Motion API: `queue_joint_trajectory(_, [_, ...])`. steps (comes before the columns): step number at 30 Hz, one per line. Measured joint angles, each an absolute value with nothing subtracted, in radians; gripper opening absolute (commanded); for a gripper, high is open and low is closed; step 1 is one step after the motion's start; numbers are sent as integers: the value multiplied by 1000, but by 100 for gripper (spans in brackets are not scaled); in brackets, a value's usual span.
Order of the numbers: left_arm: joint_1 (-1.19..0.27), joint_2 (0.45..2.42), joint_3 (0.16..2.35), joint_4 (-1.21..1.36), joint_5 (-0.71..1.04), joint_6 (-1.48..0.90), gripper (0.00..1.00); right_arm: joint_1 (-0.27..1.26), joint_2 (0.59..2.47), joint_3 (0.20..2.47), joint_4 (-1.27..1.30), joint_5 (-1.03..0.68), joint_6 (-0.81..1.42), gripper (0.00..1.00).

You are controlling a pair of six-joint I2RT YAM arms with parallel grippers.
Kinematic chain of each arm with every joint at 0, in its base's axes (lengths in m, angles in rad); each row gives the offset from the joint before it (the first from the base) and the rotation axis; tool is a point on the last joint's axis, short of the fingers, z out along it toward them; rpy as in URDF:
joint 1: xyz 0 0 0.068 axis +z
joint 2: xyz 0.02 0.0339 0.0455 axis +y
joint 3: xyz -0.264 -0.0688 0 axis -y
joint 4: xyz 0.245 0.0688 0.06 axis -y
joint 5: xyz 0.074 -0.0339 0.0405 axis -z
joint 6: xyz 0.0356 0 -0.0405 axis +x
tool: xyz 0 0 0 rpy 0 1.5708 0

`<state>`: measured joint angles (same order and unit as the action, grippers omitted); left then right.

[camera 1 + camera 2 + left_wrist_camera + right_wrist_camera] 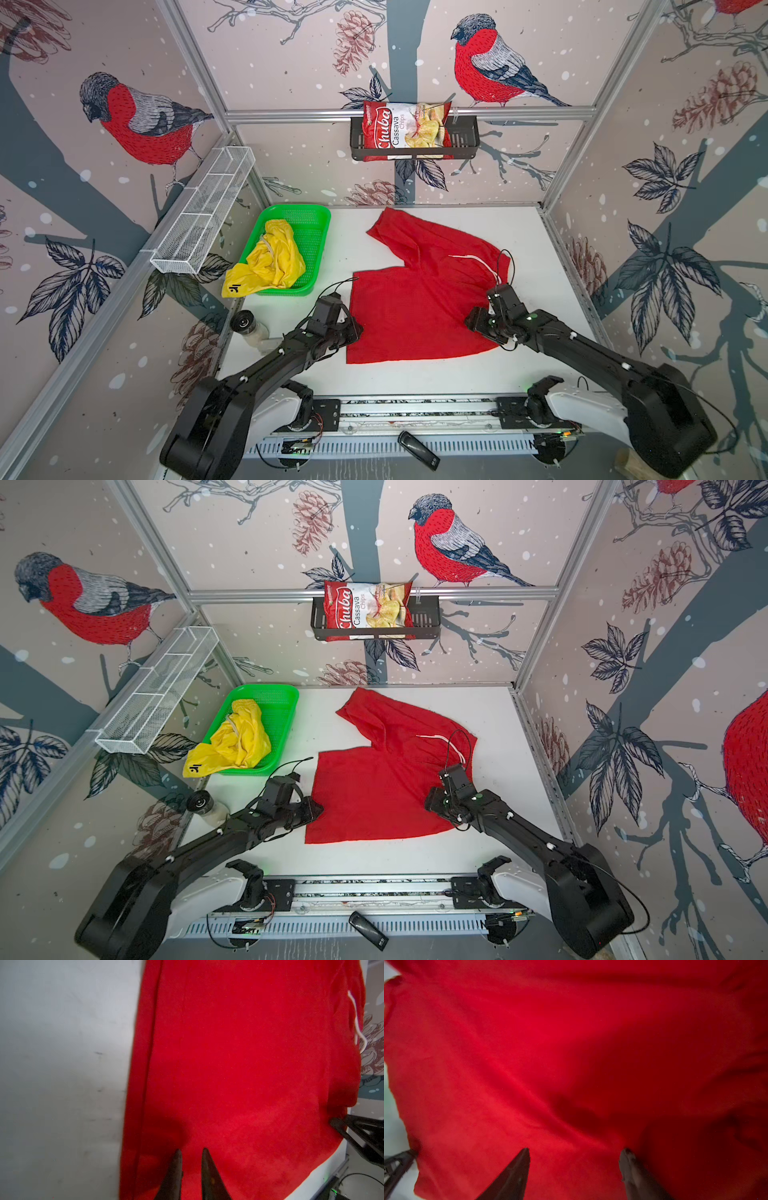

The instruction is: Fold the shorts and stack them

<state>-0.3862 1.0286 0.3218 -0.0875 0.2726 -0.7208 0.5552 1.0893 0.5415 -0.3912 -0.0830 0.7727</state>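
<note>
On the white tabletop [415, 378] the red shorts [415, 307] lie spread out, while the yellow shorts [274, 262] sit bunched in the green basket [316, 220]. The left gripper [191, 1150], jaws narrowly parted, and the right gripper [576, 1149], jaws wide, hover at opposite sides of the red pair, holding nothing. Folding looks barely begun, so next each should pinch an edge.

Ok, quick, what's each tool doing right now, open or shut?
Left tool: slightly open over the red shorts, nothing visibly gripped.
Right tool: wide open, also empty.

Basket [312, 243] — left of shorts [415, 307] on table [415, 382]
</note>
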Motion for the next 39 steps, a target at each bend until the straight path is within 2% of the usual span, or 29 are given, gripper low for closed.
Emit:
queue_joint_trajectory(4, [-387,976,373,-101,231,-728,29,667,1113,648,-367,-56,761,69])
queue_joint_trajectory(10, [-387,1047,420,-94,212,-725,29,842,1294,746,-271,-58,758,69])
queue_joint_trajectory(19, [-374,1113,440,-39,176,-733,27,914,1451,657,-178,-135,806,69])
queue_joint_trajectory(28, [-322,1147,472,14,152,-724,27,889,1314,479,-78,-144,892,69])
queue_joint_trajectory(32, [-303,1172,493,18,153,-715,27,881,1195,436,-172,-136,916,69])
queue_joint_trajectory(36, [-293,1211,506,26,155,-705,27,855,1134,505,-371,-99,884,69])
queue_joint_trajectory(39, [-284,1246,514,63,156,-699,28,836,1156,630,-397,-59,807,69])
